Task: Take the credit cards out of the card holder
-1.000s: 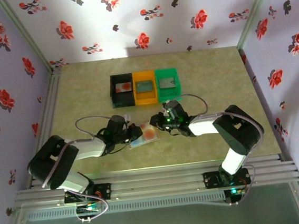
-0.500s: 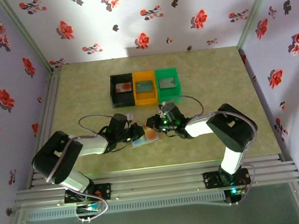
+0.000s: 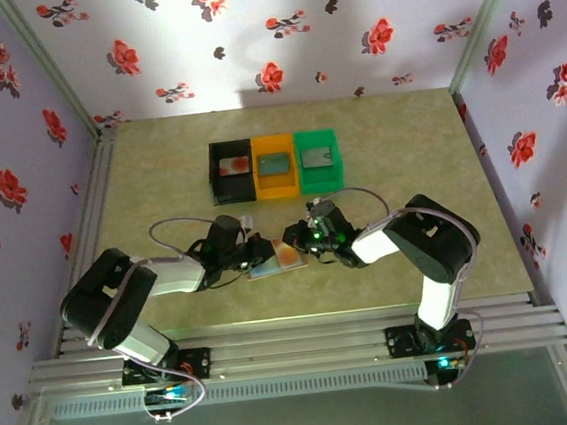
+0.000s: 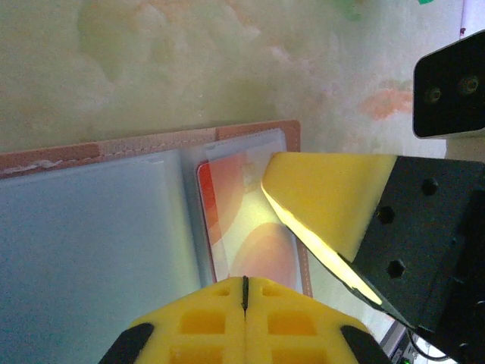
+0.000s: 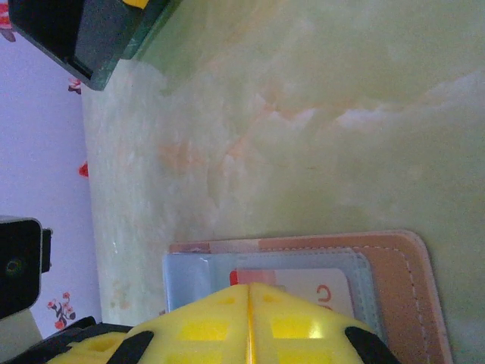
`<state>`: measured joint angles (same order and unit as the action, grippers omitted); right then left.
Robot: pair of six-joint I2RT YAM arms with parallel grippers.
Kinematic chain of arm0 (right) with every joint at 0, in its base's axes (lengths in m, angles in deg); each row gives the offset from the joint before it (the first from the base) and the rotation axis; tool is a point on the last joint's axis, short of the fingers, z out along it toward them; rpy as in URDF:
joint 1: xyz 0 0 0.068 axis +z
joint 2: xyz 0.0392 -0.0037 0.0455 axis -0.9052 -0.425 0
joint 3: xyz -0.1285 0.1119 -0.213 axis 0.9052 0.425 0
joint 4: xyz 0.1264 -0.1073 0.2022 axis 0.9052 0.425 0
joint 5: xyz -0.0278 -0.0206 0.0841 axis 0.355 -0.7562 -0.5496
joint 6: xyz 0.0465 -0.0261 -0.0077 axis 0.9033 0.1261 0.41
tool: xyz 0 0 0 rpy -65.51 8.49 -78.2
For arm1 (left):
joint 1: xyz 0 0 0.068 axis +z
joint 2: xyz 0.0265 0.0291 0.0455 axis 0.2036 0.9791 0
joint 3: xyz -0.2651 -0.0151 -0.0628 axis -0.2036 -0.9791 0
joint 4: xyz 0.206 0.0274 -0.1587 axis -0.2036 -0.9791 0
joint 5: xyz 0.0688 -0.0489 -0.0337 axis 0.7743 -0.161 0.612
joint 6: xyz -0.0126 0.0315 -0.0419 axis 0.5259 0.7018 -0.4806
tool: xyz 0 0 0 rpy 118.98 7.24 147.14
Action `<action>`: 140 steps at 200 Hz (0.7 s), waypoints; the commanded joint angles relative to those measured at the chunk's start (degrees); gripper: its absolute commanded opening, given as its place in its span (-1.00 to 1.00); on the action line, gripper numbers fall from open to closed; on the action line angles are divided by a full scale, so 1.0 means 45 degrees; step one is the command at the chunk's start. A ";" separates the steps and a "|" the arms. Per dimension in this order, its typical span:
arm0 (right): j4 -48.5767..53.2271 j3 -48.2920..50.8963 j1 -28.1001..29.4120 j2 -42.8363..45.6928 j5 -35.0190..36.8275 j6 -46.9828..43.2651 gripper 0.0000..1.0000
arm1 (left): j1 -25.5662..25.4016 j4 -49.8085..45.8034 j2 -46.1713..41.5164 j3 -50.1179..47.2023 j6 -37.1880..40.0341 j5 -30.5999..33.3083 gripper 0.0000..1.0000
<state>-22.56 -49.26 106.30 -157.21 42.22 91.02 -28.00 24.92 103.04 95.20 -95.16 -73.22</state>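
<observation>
— The overhead picture is bright and evenly lit, with a pale glow on the back wall (image 3: 210, 79). Fine detail is coarse.

— The right wrist picture looks washed out, and the right gripper (image 5: 248, 292) is soft and out of focus close to the lens.

— The left wrist picture has glare. A bright strip runs along that gripper's finger (image 4: 326, 197), and the left gripper (image 4: 244, 284) blurs at the bottom edge.

Card holder (image 4: 91, 243) partly behind fingers (image 4: 197, 318)
</observation>
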 commanded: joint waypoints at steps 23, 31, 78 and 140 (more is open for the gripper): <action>0.0459 0.0299 -0.0230 0.0088 0.0242 0.0086 -0.81 | 0.0043 -0.0723 -0.0229 0.0048 0.0422 0.0023 -1.00; 0.0388 0.0223 -0.0227 0.0181 0.0066 0.0080 -0.79 | 0.0035 -0.0653 -0.0135 0.0104 0.0313 0.0030 -1.00; 0.1329 -0.0132 -0.0247 0.1271 -0.0290 -0.0525 -0.71 | 0.0041 -0.1348 -0.0276 0.0695 -0.0057 0.0329 -1.00; 0.3810 -0.0349 -0.0413 0.2004 0.0574 -0.2069 -0.72 | -0.0035 -0.2053 -0.0152 0.1067 -0.0174 0.0547 -0.80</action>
<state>-11.00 -49.98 105.12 -148.79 42.65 85.43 -28.00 18.19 102.89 98.85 -95.60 -71.99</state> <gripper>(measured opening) 0.142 0.078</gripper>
